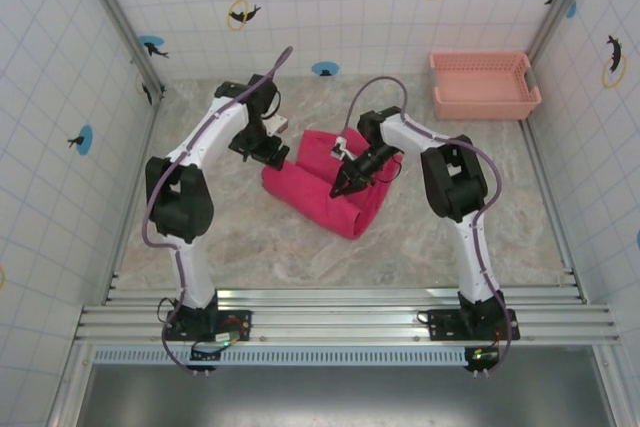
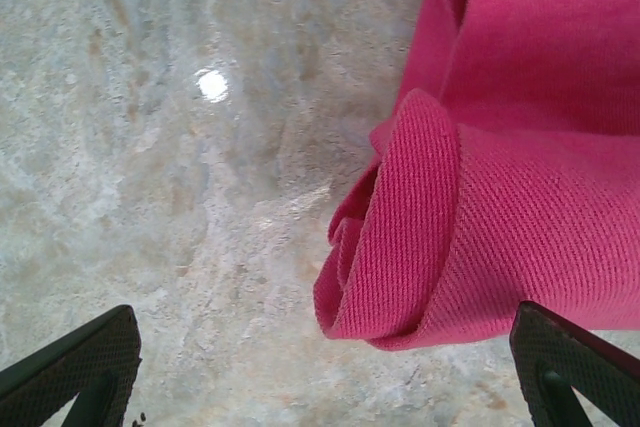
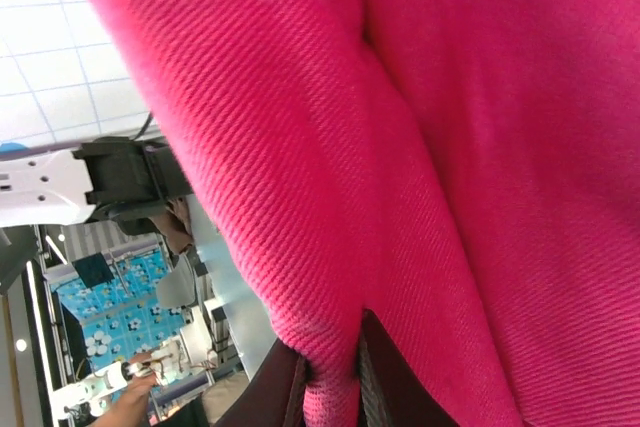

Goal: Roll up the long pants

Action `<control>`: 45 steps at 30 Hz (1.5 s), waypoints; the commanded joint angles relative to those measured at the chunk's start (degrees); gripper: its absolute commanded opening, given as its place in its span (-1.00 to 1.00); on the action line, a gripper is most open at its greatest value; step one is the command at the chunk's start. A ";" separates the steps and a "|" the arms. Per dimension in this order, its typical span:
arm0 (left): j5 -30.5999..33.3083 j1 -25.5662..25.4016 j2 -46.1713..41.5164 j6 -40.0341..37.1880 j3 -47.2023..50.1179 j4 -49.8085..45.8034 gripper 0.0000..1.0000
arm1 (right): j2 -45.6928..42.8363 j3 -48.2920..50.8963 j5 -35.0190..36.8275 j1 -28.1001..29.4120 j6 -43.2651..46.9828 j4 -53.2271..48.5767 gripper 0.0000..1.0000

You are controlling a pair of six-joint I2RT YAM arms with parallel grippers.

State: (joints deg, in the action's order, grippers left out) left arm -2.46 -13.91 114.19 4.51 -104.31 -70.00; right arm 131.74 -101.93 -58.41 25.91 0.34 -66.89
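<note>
The long pants (image 1: 330,187) lie folded into a thick bright pink-red bundle in the middle of the table. My right gripper (image 1: 340,187) is shut on a fold of the long pants (image 3: 330,387), pinching the fabric between its two dark fingers. My left gripper (image 1: 262,150) hovers wide open at the bundle's left end. In the left wrist view its black fingertips (image 2: 75,367) stand far apart, and the rolled end of the long pants (image 2: 420,237) shows its curled layers just right of the middle between them.
A salmon-pink lattice basket (image 1: 484,84) stands at the back right, near the wall. Marbled grey table surface (image 2: 180,177) lies bare to the left of the bundle. Tiled walls close in the table on three sides.
</note>
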 commanded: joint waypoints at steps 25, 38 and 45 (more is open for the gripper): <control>2.57 -8.12 18.93 2.19 -4.70 -3.43 0.90 | -12.01 0.17 33.30 1.37 0.24 3.54 -0.10; 1.73 -8.04 23.46 1.25 -9.59 -5.85 0.90 | -30.09 20.00 64.78 27.47 7.81 17.78 0.42; 1.60 -7.97 23.02 -0.07 -9.24 -6.62 0.90 | -22.66 24.18 72.03 31.91 7.12 26.11 0.44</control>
State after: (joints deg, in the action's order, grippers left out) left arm -2.83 -22.39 133.75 5.80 -114.50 -75.99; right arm 106.61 -79.11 6.81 57.45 7.75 -46.22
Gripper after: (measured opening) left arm 0.951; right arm 0.721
